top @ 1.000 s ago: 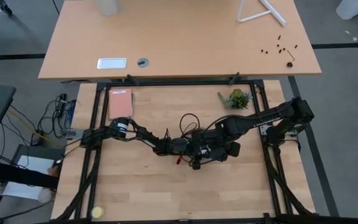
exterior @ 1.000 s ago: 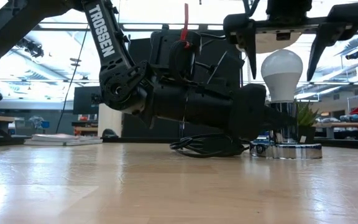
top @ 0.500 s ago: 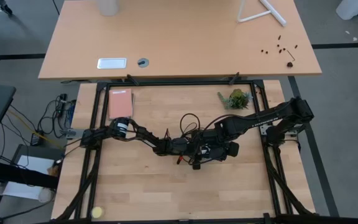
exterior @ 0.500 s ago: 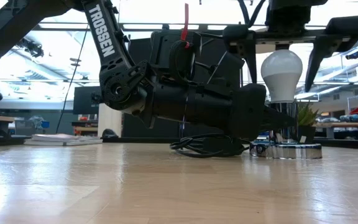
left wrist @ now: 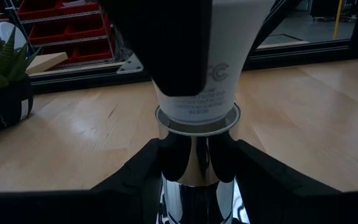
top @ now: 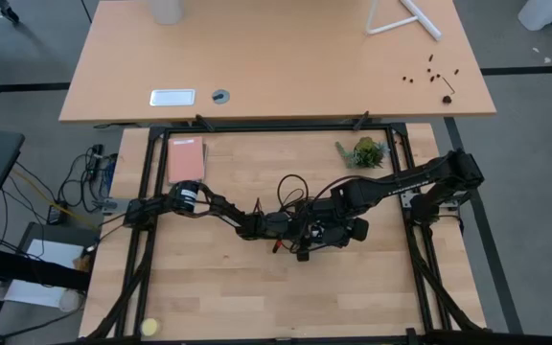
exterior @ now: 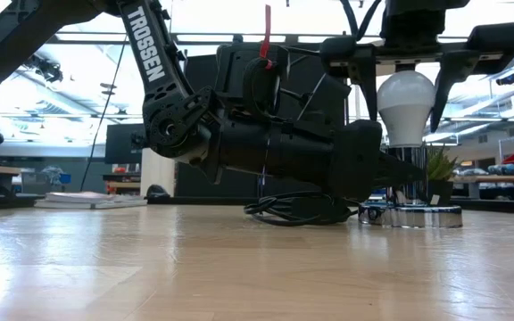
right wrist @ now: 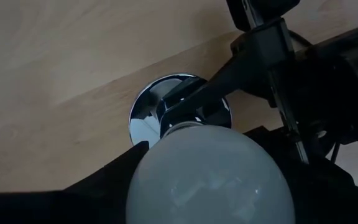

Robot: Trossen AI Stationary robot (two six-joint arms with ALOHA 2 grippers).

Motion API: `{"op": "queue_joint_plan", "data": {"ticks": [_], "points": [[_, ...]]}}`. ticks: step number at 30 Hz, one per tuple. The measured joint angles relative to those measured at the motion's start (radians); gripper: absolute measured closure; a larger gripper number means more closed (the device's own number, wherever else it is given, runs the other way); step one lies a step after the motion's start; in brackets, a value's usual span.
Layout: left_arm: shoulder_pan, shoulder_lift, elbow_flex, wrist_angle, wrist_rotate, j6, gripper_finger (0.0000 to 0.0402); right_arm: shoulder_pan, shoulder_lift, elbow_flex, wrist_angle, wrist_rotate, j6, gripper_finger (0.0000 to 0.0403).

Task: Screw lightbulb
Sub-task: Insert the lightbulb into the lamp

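Left gripper lies low along the table, fingers clamped around the shiny socket stem, with the black cord coiled just behind it. Directly above that grip, the lightbulb stands upright in the socket. Right gripper hangs straight over it, fingers close on either side of the globe, contact unclear; a potted plant stands beyond.

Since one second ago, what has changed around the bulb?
The right gripper came down over the bulb and its fingers closed in toward the glass; contact is unclear. The left gripper stayed clamped on the socket, low on the table. Bulb, socket and plant did not move.
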Motion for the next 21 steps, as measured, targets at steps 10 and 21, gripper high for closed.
{"op": "queue_joint_plan", "data": {"ticks": [10,21], "points": [[0.000,0.001,0.000,0.000,-0.001,-0.014,0.0229,0.000,0.000,0.000,0.001,0.000,0.118,0.0130],[-0.001,0.001,0.000,0.000,-0.017,-0.023,0.0228,0.006,0.001,0.000,0.005,0.005,0.378,0.0126]]}}
